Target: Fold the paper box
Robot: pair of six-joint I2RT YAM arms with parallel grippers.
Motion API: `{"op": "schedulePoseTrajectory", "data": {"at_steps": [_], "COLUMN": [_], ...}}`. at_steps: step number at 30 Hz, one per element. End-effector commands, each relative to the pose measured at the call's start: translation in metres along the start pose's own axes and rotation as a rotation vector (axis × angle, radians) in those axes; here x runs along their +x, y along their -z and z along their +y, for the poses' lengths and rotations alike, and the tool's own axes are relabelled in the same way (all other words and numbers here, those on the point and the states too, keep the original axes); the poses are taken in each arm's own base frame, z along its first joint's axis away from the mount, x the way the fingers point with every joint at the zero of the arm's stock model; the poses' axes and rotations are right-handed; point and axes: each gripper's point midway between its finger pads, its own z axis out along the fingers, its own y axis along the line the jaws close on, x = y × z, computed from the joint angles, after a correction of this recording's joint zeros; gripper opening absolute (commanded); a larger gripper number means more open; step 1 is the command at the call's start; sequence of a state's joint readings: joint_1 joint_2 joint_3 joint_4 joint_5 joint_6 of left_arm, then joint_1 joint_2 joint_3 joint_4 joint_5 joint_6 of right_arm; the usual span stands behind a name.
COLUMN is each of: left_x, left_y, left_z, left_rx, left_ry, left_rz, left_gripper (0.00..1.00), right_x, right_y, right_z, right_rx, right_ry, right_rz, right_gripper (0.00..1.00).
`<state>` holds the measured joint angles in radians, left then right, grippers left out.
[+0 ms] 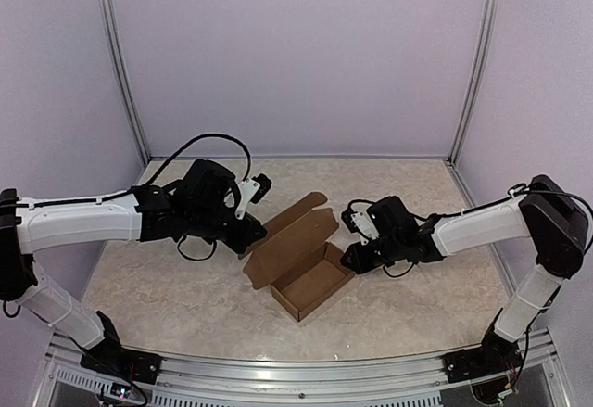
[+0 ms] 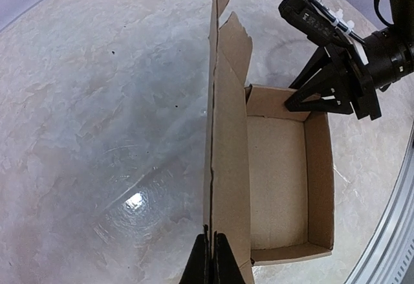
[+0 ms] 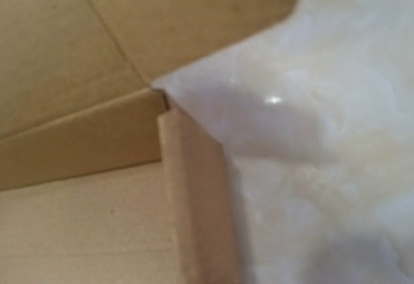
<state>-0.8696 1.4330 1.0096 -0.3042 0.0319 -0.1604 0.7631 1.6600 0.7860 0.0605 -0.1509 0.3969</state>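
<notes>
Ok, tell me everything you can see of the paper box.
The paper box is plain brown cardboard, half folded: its shallow tray is formed, open and empty, its lid flap stands upright along one long side. It sits diagonally on the table between the arms. The left gripper pinches the flap's edge; the right gripper is at one end wall.

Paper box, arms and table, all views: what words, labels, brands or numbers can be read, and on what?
None to read.
The paper box is plain brown, with no print.
The left arm, right arm and table show no legible marking.
</notes>
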Motion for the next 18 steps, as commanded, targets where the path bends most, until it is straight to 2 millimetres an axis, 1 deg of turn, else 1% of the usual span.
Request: {"op": "schedulePoseTrajectory", "data": {"at_steps": [1, 3, 6, 9, 12, 16, 18], "left_x": [0.0, -0.002, -0.004, -0.005, -0.007, -0.007, -0.002], "left_y": [-0.008, -0.007, -0.006, -0.007, -0.009, -0.014, -0.022], "left_z": [-0.019, -0.024, -0.031, -0.034, -0.037, -0.044, -0.044], "left_rx": [0.093, 0.102, 0.114, 0.118, 0.131, 0.169, 0.177], "left_ry": [-0.008, -0.031, -0.057, -0.066, -0.067, -0.064, -0.053], "left_rz": [0.01, 0.01, 0.014, 0.02, 0.017, 0.024, 0.044], "left_gripper": [0.0, 0.0, 0.0, 0.0, 0.02, 0.03, 0.03], "right_x": [-0.006, -0.003, 0.0, 0.006, 0.012, 0.023, 0.026], "right_y": [0.006, 0.006, 0.006, 0.007, 0.011, 0.018, 0.022], "right_z": [0.011, 0.012, 0.012, 0.014, 0.017, 0.017, 0.017], "right_rx": [-0.015, -0.013, -0.014, -0.027, -0.037, -0.03, -0.029], "right_ry": [0.05, 0.068, 0.091, 0.106, 0.113, 0.112, 0.109], "right_rz": [0.006, 0.034, 0.065, 0.09, 0.11, 0.129, 0.122], "right_gripper": [0.13, 0.13, 0.1, 0.06, 0.04, 0.01, 0.0]}}
